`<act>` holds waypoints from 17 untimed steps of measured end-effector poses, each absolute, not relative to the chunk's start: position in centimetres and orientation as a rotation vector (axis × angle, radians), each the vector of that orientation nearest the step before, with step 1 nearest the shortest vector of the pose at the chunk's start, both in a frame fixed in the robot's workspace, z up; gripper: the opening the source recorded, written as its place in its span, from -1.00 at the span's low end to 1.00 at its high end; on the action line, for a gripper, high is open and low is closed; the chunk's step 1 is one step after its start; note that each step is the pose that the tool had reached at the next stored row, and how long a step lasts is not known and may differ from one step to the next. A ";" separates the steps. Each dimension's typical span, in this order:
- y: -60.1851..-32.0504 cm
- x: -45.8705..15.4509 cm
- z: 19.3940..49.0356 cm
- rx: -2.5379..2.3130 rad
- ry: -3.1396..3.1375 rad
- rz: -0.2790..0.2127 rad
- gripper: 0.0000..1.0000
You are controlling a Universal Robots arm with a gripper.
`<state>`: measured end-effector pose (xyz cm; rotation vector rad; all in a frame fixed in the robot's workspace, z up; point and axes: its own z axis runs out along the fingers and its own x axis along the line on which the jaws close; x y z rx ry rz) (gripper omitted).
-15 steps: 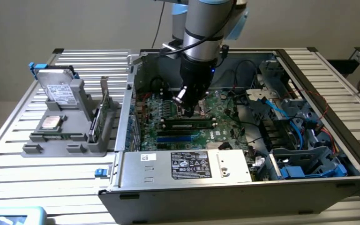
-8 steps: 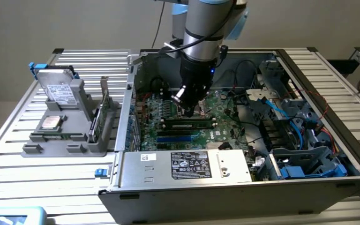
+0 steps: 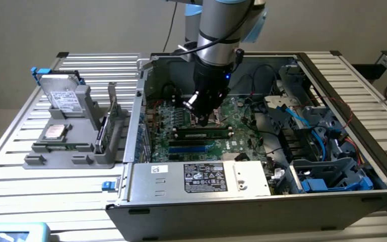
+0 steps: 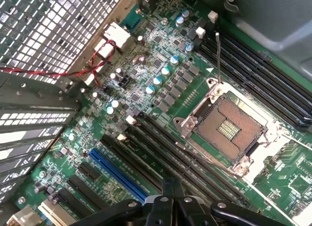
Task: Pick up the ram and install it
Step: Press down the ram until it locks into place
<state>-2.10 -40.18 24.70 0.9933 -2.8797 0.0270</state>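
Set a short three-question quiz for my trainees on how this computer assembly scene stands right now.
1. True or false: the processor socket holds a chip.
2. Multiple choice: the ram lies
A) on the grey holder outside the case
B) along a memory slot on the motherboard, right under the hand
C) on top of the power supply
3. Fill in the gap: the hand's fingers are ____ (open or shut).

Key: 1 false, the socket is empty; 2 B; 3 shut.
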 end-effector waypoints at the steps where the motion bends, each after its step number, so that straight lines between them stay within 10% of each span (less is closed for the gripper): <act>1: -40.2 -2.1 24.7 0.985 -2.883 0.028 -0.79; 17: -40.2 -2.1 24.7 0.758 -2.973 0.055 -0.79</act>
